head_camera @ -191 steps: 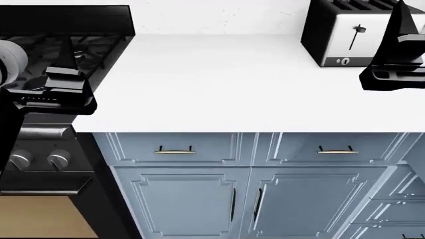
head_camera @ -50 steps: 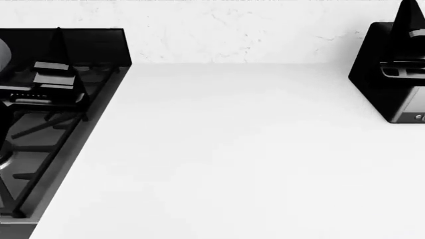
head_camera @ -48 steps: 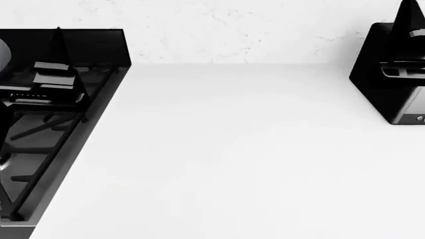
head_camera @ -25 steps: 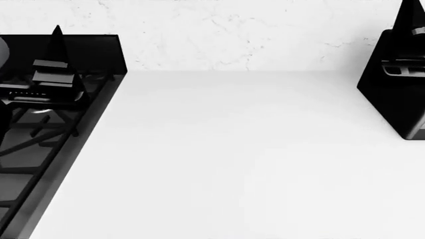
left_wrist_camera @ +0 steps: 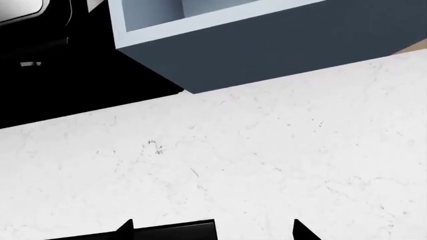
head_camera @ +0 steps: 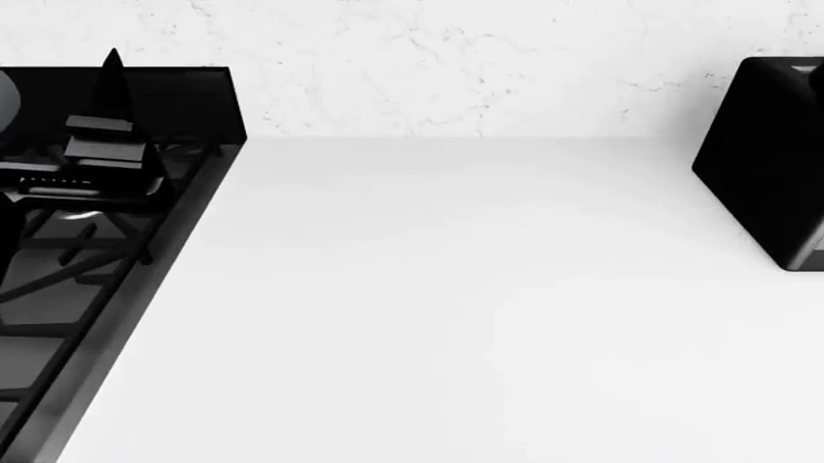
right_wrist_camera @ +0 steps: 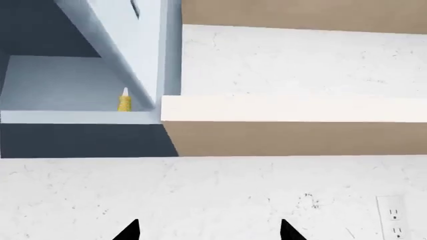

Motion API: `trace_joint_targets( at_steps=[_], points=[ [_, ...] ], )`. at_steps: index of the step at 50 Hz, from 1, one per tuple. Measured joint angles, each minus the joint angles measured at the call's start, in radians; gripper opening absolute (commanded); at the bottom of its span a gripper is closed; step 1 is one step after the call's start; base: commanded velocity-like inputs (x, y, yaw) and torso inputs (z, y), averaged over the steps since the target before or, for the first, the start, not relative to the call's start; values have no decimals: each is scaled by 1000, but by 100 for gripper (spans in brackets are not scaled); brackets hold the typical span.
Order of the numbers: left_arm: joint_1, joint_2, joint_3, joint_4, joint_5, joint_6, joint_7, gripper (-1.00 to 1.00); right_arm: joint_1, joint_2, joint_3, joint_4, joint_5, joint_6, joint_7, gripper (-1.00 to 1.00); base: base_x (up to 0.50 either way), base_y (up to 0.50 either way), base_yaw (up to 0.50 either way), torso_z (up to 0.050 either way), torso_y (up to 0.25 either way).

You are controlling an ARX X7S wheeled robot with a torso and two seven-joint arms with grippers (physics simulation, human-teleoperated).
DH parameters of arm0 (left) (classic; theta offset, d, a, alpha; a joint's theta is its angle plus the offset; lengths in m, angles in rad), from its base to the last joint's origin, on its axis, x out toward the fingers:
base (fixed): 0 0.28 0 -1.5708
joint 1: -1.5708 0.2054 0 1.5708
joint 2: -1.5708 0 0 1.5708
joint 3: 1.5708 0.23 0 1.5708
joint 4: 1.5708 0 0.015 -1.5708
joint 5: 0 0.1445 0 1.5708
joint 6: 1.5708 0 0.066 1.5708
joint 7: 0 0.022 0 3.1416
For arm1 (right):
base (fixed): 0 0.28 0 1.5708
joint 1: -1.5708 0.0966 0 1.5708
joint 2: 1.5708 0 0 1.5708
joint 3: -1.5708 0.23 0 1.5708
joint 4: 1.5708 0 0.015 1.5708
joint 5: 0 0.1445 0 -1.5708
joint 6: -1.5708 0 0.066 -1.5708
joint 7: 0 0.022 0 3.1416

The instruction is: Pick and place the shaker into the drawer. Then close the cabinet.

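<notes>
I am holding my left gripper [head_camera: 110,72] raised over the stove [head_camera: 77,260] at far left, jaws parted and empty, searching the counter [head_camera: 451,309]; what looks like the shaker, small and yellow, is on the open cabinet's shelf, and the drawer is not visible.

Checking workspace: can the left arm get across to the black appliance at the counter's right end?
Probably not easily: nothing blocks the way over the counter, but the left end effector sits above the stove, the whole counter away from the black appliance.
</notes>
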Motion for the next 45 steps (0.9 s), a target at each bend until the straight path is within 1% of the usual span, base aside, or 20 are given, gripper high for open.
trace_joint_targets(
  at_steps=[12, 25, 35, 45],
  points=[
    [-8, -8, 9, -3, -9, 7, -6, 100, 199, 72, -83, 88, -30, -1, -25, 100, 0, 0, 0, 0, 0],
    [-27, -17, 24, -11, -15, 12, -10, 100, 393, 111, -226, 207, -155, -17, -96, 100, 0, 0, 0, 0, 0],
    [-53, -22, 46, -21, -27, 15, -22, 100, 551, 118, -363, 320, -281, -53, -186, 100, 0, 0, 0, 0, 0],
    [-51, -29, 51, -19, -29, 23, -23, 100, 719, 91, -522, 447, -408, -95, -292, 100, 0, 0, 0, 0, 0]
  ],
)
